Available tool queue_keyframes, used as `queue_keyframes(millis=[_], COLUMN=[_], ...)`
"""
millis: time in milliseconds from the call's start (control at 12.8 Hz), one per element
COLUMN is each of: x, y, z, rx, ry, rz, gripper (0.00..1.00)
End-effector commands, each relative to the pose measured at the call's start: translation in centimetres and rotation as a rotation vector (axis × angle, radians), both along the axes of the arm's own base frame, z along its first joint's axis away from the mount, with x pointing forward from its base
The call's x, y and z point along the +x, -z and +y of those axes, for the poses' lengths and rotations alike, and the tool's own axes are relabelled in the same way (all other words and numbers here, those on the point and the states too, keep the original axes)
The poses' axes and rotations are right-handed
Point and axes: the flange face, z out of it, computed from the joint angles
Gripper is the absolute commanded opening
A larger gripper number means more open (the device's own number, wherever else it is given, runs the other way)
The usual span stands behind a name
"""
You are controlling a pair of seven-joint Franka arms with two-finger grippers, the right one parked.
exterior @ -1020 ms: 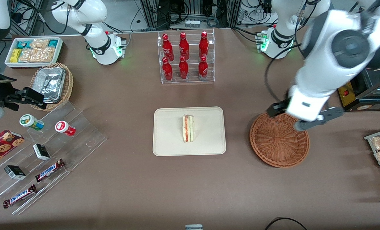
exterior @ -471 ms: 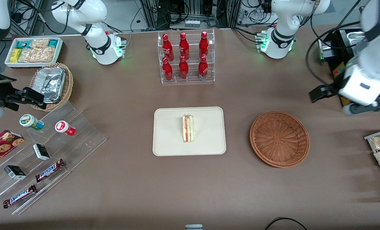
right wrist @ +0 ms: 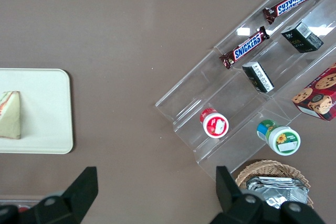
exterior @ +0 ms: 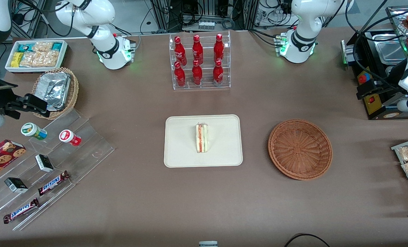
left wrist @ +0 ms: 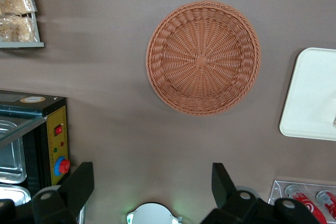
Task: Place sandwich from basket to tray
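- Since a second ago, the working arm is pulling away from the wicker basket [exterior: 300, 149] toward its own end of the table, and its gripper [exterior: 382, 96] is now hanging high over the black appliance [exterior: 379, 99] there, well apart from the basket.
- Seen from the left wrist, the gripper [left wrist: 152, 187] is showing its two dark fingers [left wrist: 223, 182] spread wide, gripping nothing, with bare brown table [left wrist: 131, 124] between them.
- Lying on the cream tray [exterior: 183, 144] is the sandwich [exterior: 201, 138], resting on its side near the tray's middle with its red and green cut edge facing up.
- Sitting on the table beside the tray, toward the working arm's end, is the reddish-brown basket [left wrist: 203, 57], holding nothing.
- Standing farther from the front camera than the tray is a clear rack of red bottles [exterior: 199, 61].
- Toward the parked arm's end, a clear stepped stand [exterior: 53, 161] is carrying Snickers bars [exterior: 53, 183] and small tubs [exterior: 70, 137].
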Motion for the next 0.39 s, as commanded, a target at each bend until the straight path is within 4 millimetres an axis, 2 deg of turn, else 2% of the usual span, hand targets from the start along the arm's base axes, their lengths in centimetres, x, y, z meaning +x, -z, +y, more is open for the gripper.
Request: queue_keyframes(millis=[0,314], x=[0.37,0.50], y=[0.26,0.33], z=[-0.77,-1.62], rx=[-0.026,-0.027], ry=[0.030,0.045], rz=[-0.021,-0.019], gripper=[0.99,0.99])
